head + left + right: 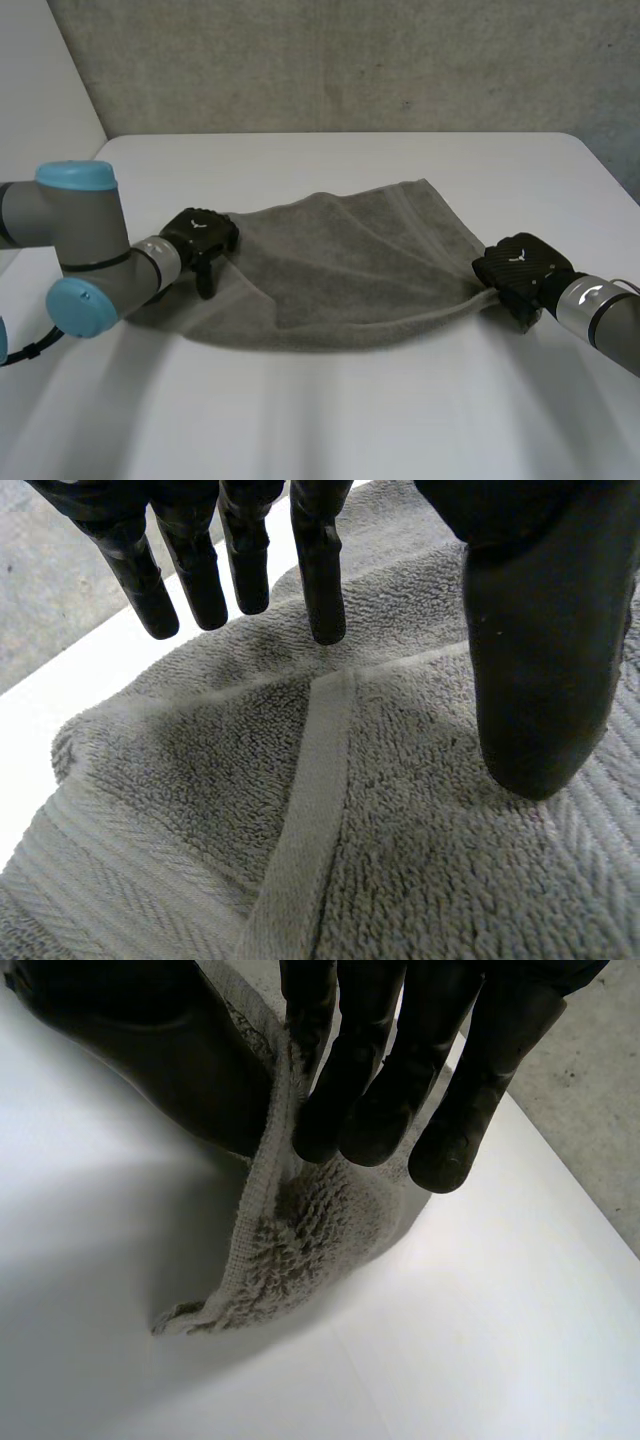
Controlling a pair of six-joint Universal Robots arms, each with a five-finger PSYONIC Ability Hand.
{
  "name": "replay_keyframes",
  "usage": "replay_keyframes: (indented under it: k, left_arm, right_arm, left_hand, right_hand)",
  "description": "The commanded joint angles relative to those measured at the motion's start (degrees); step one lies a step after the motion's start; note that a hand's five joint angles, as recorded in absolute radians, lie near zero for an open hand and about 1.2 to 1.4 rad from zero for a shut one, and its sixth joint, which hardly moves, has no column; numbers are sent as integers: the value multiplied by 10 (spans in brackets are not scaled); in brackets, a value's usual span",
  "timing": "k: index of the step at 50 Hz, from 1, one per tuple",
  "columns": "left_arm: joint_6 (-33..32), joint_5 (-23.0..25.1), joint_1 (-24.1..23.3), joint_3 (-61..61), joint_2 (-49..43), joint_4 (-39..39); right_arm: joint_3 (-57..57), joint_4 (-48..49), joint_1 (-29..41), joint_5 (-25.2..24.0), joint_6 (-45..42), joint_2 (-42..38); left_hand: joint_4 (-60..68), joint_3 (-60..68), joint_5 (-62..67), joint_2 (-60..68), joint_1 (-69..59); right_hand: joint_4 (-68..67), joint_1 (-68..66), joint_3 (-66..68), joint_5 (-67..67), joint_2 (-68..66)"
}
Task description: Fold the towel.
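Observation:
A grey towel point(340, 270) lies rumpled across the middle of the white table point(330, 420), its left part folded over on itself. My left hand point(200, 235) is at the towel's left edge. Its fingers point(318, 570) are straight and spread just above the cloth point(300, 810), with the thumb point(545, 670) apart from them and nothing held. My right hand point(520, 265) is at the towel's right near corner. There its fingers point(375, 1090) and thumb point(170, 1050) pinch the towel corner point(290, 1240), which hangs down to the table.
The table's far edge point(340, 135) runs along a grey wall. A bare strip of table point(90, 680) lies beyond my left fingertips, and bare table point(480, 1340) surrounds the held corner.

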State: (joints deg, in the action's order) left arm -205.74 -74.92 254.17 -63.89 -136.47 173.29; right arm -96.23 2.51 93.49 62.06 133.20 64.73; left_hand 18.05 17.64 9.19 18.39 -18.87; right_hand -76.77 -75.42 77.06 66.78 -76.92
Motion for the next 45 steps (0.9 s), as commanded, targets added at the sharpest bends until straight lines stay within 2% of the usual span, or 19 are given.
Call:
replay_keyframes:
  k: [1,21,32,37,45]
  left_arm:
    - [1,3,-3,28,-11,-30]
    - [1,3,-6,96,-42,-108]
    - [3,1,-7,167,-69,-161]
    - [3,-1,-7,216,-95,-208]
    - [3,-1,-7,245,-113,-225]
  right_arm:
    - [-2,0,0,0,0,0]
    - [-5,0,0,-1,-1,-1]
    - [-10,0,0,-1,-3,-1]
    - [-15,0,0,-1,-20,-3]
    - [-18,0,1,-1,-26,-4]
  left_hand:
    - [16,20,4,12,-8]
    - [63,67,52,60,-55]
    - [65,69,53,61,-56]
    - [65,69,53,61,-56]
    - [65,69,53,61,-56]
  right_hand:
    - [-32,-46,29,32,-31]
    - [-32,-46,29,32,-31]
    - [-32,-46,29,32,-31]
    - [-32,-46,29,32,-31]
    - [-32,-46,29,32,-31]
